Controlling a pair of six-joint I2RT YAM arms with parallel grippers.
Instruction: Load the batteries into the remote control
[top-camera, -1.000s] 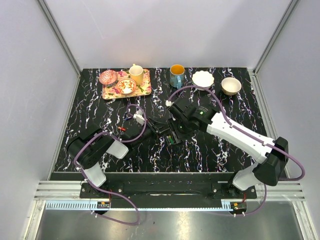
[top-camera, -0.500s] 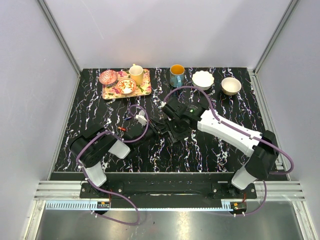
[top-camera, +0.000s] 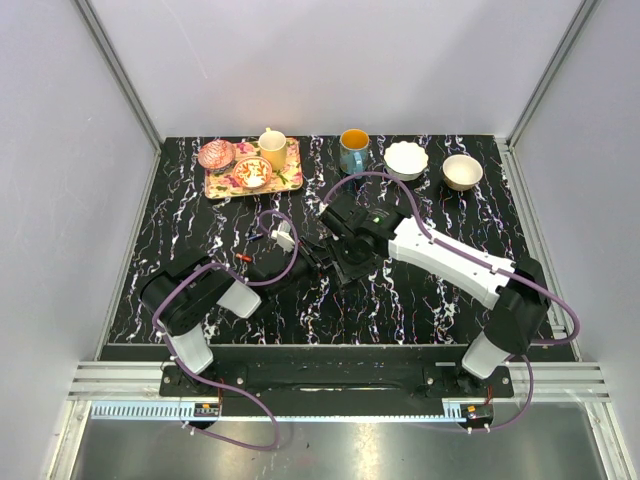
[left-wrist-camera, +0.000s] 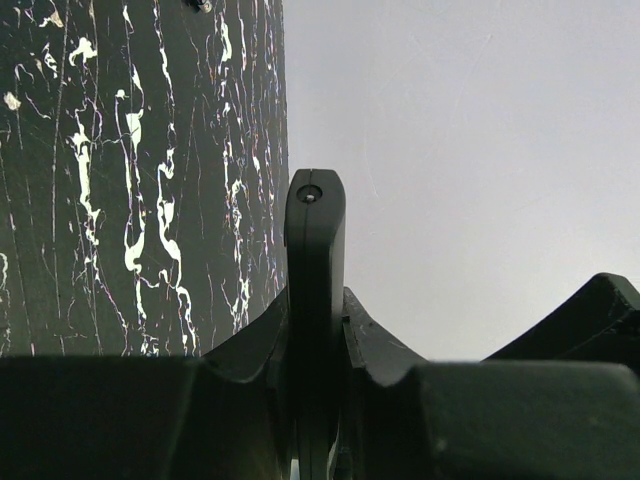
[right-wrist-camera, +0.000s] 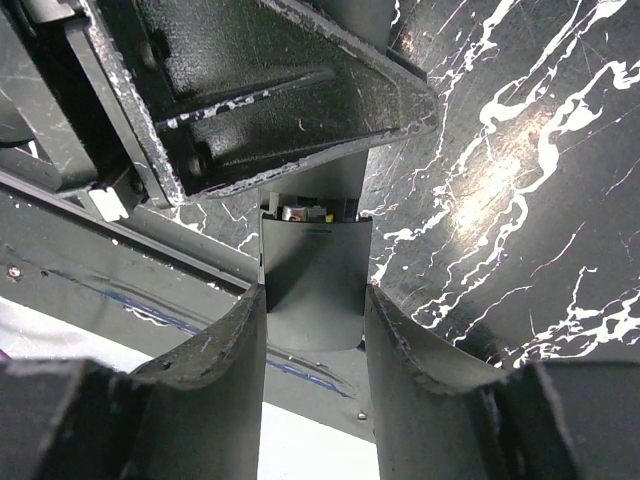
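The remote control (left-wrist-camera: 314, 240) stands edge-on, thin and black, in my left gripper (left-wrist-camera: 315, 325), which is shut on it. In the top view both grippers meet at mid-table: the left gripper (top-camera: 303, 257) and the right gripper (top-camera: 345, 260), with the remote (top-camera: 325, 257) mostly hidden between them. In the right wrist view the remote's grey back panel (right-wrist-camera: 315, 275) fills the gap between my right gripper's (right-wrist-camera: 315, 310) fingers, which are shut on its sides. Metal battery ends (right-wrist-camera: 300, 212) show just above that panel's edge. A small red-tipped item, perhaps a battery (top-camera: 243, 257), lies left of the grippers.
A floral tray (top-camera: 292, 180) with cups and a pink bowl stands at the back left. A blue mug (top-camera: 352, 150) and two white bowls (top-camera: 406, 157) (top-camera: 462, 171) line the back edge. Grey walls enclose the black marbled table (top-camera: 430, 300).
The right gripper has moved left and slightly back, closing in on the left gripper and the remote. The left arm has barely moved.
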